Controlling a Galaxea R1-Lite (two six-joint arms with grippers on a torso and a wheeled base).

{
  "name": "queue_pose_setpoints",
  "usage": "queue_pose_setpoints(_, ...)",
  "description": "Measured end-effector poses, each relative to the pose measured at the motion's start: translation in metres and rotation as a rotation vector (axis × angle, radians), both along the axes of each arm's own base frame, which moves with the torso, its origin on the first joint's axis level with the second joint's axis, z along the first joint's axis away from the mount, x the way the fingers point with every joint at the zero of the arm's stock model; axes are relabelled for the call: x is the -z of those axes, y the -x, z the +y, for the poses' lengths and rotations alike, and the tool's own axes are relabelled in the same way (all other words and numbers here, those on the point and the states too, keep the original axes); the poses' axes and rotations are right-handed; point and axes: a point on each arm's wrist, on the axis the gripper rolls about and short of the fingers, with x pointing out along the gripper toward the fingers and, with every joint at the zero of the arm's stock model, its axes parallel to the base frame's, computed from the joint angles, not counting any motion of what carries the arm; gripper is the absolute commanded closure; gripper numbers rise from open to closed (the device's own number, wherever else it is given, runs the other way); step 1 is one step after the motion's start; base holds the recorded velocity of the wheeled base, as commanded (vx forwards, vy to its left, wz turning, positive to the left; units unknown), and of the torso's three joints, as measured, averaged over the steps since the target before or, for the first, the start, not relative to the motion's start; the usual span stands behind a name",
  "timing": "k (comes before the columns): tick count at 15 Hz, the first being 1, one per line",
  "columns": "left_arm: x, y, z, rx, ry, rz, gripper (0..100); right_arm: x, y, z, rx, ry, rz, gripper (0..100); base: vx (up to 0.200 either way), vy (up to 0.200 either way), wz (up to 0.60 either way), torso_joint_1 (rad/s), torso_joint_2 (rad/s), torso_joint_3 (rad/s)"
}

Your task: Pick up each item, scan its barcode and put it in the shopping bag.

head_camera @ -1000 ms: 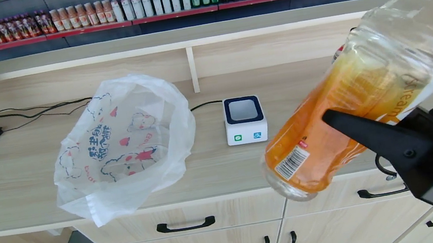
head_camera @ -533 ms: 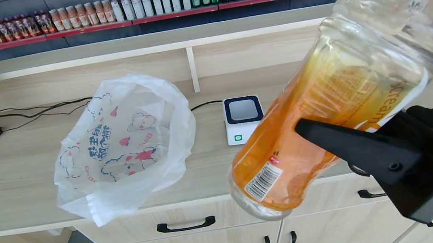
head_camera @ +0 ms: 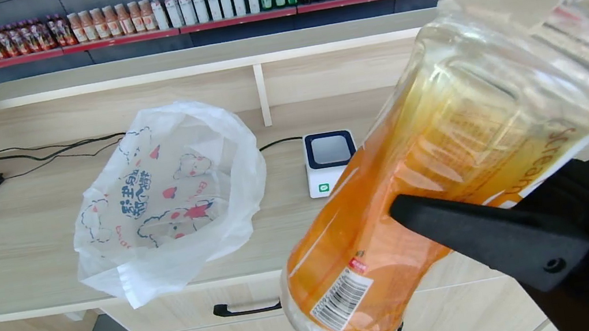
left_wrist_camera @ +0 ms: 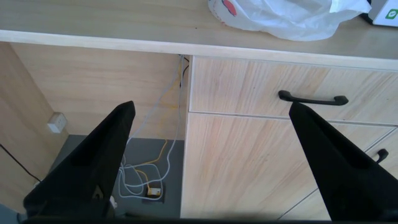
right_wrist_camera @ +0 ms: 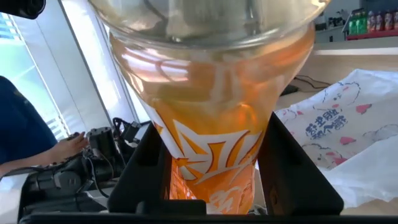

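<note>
Right gripper (right_wrist_camera: 214, 174) is clamped around the middle of the orange drink bottle (head_camera: 445, 154), holding it tilted in the air, base low, out over the counter's (head_camera: 20, 247) front edge. Scan step, I'd say: the barcode (head_camera: 341, 299) by the base faces up, away from the scanner (head_camera: 330, 161) at mid-counter beside the shopping bag (head_camera: 170, 195). Next it needs turning down toward that window. Left gripper (left_wrist_camera: 211, 107) hangs spread wide, empty, below the front edge.

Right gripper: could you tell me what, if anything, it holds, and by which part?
The right gripper holds the orange drink bottle around its labelled middle.
</note>
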Motion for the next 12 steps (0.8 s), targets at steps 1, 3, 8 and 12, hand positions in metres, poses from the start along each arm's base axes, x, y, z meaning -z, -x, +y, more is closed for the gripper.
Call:
queue_pose_setpoints(1, 0.0, 0.0, 0.0, 0.0, 0.0, 0.0, 0, 0.0, 0.0, 0.0, -0.002, 0.0, 0.003, 100, 0.0, 0.0, 0.0, 0.0, 0.0, 0.0)
queue_pose_setpoints(3, 0.0, 0.0, 0.0, 0.0, 0.0, 0.0, 0, 0.0, -0.001, 0.001, -0.007, -0.001, 0.016, 100, 0.0, 0.0, 0.0, 0.0, 0.0, 0.0)
queue_pose_setpoints(8, 0.0, 0.0, 0.0, 0.0, 0.0, 0.0, 0, -0.009, -0.016, -0.008, 0.059, -0.043, 0.041, 100, 0.0, 0.0, 0.0, 0.0, 0.0, 0.0)
queue_pose_setpoints(12, 0.0, 0.0, 0.0, 0.0, 0.0, 0.0, 0, -0.017, -0.024, -0.01, 0.085, -0.076, 0.046, 100, 0.0, 0.0, 0.0, 0.0, 0.0, 0.0)
